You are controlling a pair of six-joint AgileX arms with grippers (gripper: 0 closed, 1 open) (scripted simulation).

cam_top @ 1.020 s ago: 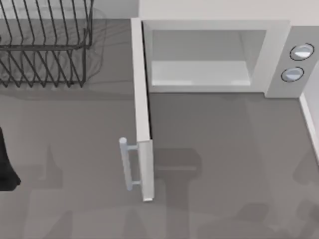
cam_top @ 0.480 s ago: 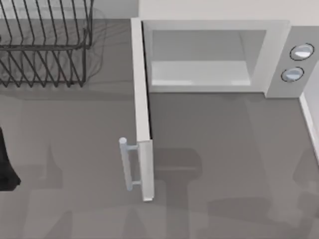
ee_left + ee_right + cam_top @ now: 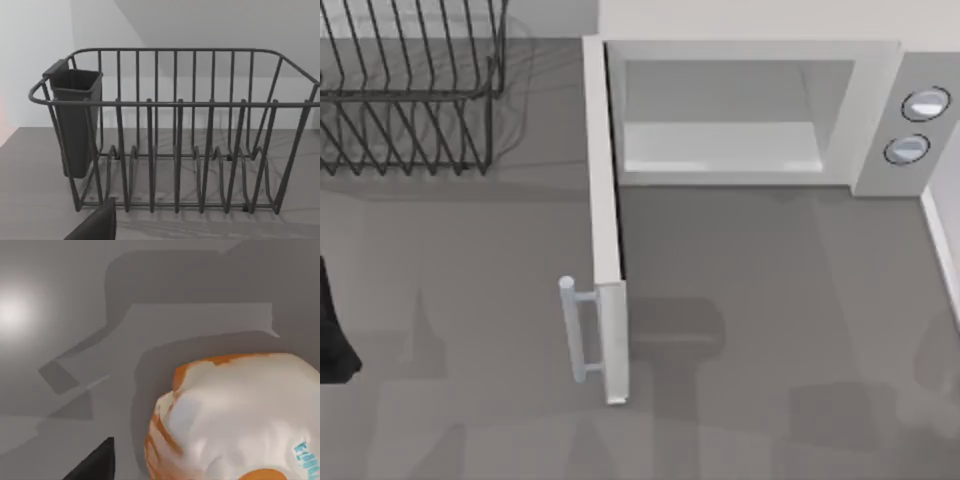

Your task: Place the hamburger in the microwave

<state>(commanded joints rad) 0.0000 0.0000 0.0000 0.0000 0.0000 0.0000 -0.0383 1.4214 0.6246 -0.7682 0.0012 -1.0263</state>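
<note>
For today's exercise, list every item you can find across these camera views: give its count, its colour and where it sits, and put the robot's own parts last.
microwave: one, white with a pale grey cavity, back right of the table.
door: one, white, swung open toward the table's front, silver bar handle on its left face.
knobs: two, silvery, on the microwave's right panel.
wire rack: one, dark, back left of the table, a dark cup hung at one end.
hamburger: one, orange-tan with whitish patches, close under the right wrist camera.
table: one, grey.
left arm: one, black, at the table's left edge.
</note>
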